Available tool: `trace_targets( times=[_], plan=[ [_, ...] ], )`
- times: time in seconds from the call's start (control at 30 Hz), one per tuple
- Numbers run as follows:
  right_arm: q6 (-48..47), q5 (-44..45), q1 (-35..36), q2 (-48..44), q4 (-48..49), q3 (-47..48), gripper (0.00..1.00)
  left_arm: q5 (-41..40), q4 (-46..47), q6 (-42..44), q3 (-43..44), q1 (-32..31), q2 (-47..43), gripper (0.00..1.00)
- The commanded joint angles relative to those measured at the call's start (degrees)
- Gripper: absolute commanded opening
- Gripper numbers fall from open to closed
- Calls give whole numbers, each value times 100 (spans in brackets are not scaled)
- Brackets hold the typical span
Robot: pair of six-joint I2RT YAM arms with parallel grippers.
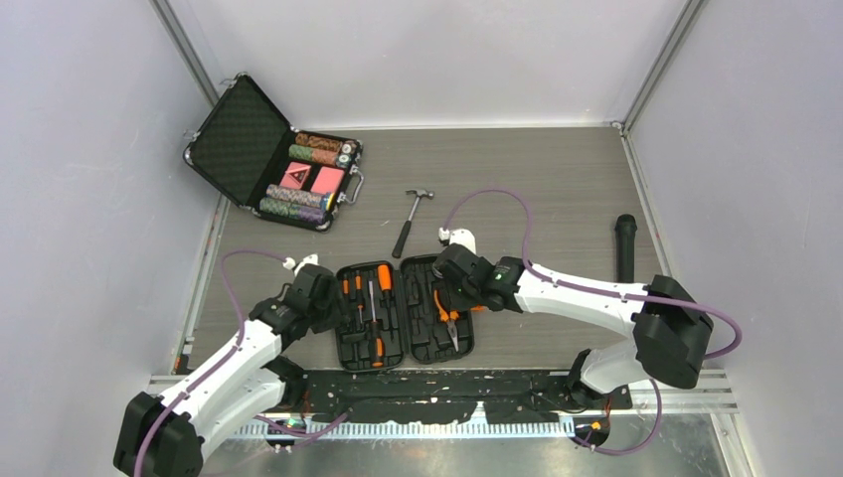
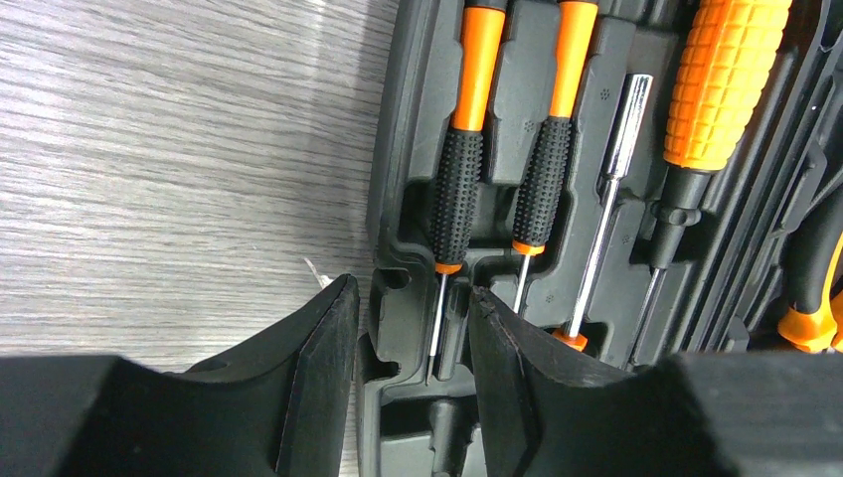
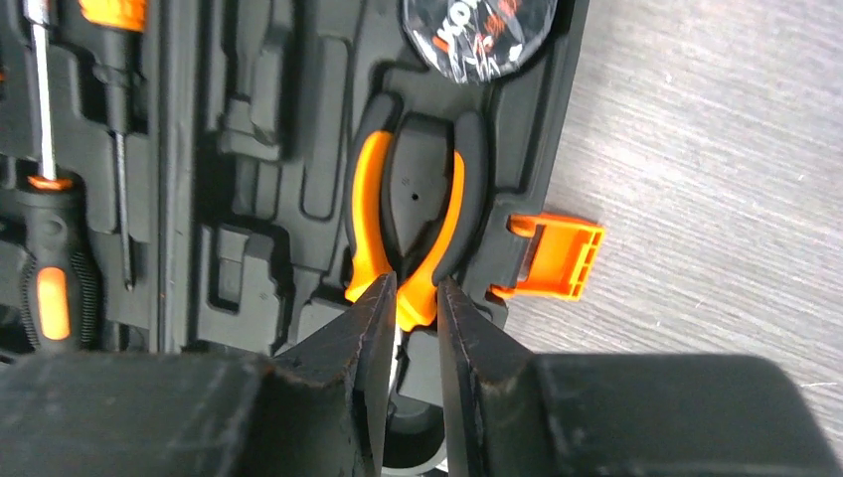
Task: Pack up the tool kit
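"Low in the centre of the overhead view lies the tool kit [image 1: 403,318], opened flat on the wooden table [image 1: 557,179], both halves facing up," says Mara. "Where do the arms stand?"

"One at each side," Joon answers. "The left gripper [image 1: 333,298] sits at the case's left edge. Its wrist camera shows the fingers [image 2: 318,378] apart, one over bare table and the other over the moulded tray, with the rim and the shaft of a thin screwdriver [image 2: 455,199] between them. They straddle the rim without closing on it."

"And the right gripper [image 1: 447,291]?"

"Over the right half, above the pliers [image 3: 366,209], which lie in their slot. In its wrist view the two fingers stand close together, flanking the orange neck where the handles meet. Whether they squeeze it or only bracket it cannot be told."

"What else does the case hold?"

"Orange-and-black screwdrivers [image 1: 384,280] in the left half, a fat orange handle [image 2: 726,79] among them, a round wrapped item [image 3: 477,30] at the top of the right wrist view, and an orange latch [image 3: 557,256] jutting from the right rim over the table."

"And beyond the kit?"

"A briefcase of poker chips [image 1: 273,164] stands open in the upper left of the overhead view, a hammer [image 1: 411,221] lies just above the kit, and a black cylinder [image 1: 624,246] lies at the right, well apart."
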Motion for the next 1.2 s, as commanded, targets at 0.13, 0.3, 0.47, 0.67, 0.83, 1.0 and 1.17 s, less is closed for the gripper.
trace_targets(
  times=[0.13,0.3,0.47,0.67,0.83,1.0,1.17],
  plan=[
    [94,-686,-119,80,137,-251,26,291,226,-134,-83,4,-80,46],
    [30,-981,-156,275,256,-344,24,369,265,-169,-96,4,-81,46],
    [-62,-1107,-305,432,549,-481,21,416,291,-187,-80,4,-37,45],
    [-160,-1413,-682,480,1237,-859,18,422,302,-204,-80,4,-32,46],
    [-281,-1437,-824,651,1196,-870,17,433,279,-200,-46,4,-42,45],
    [-494,-1113,-671,253,535,-309,22,345,155,-187,20,6,-128,46],
    [-820,-468,-517,41,-235,418,31,172,-26,-109,162,6,-239,49]
  ],
)
